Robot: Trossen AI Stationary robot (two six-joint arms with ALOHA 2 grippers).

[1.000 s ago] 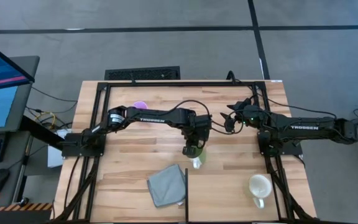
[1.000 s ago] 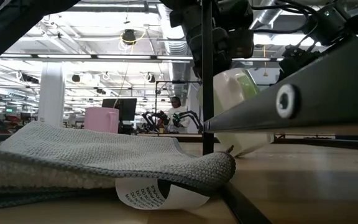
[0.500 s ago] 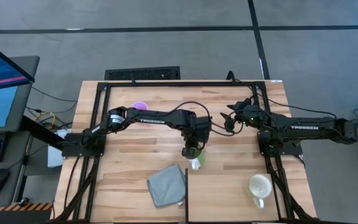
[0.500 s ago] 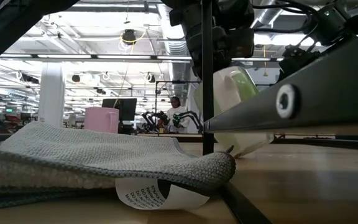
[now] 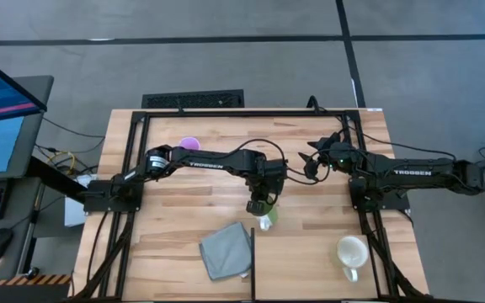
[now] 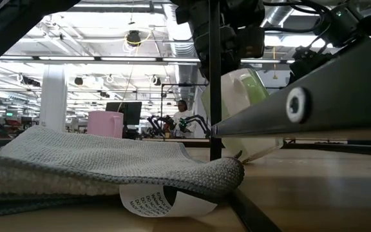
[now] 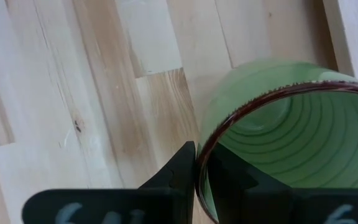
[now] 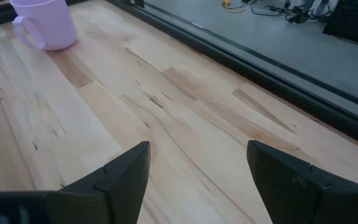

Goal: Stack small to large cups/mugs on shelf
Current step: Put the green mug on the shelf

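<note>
The left gripper [image 5: 261, 207] was clamped on the rim of the green ribbed ceramic mug [image 7: 278, 137], held tilted mid-table. The right gripper [image 5: 310, 160] waited, fingers spread. Judged next: carry it to the cream-white mug [image 5: 351, 252].

Bare wood between lilac mug [image 5: 189, 142] and right end effector [image 5: 313, 157] — grey cloth [image 5: 226, 250], cream mug [image 5: 351, 252] crowd near edge

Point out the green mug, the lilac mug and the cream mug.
green mug [image 7: 278, 155]: left wrist view, inside wall, rim pinched by the left gripper [image 7: 196, 180].
lilac mug [image 8: 48, 25]: right wrist view, outer side wall.
cream mug [image 5: 351, 250]: high view, open mouth.
</note>
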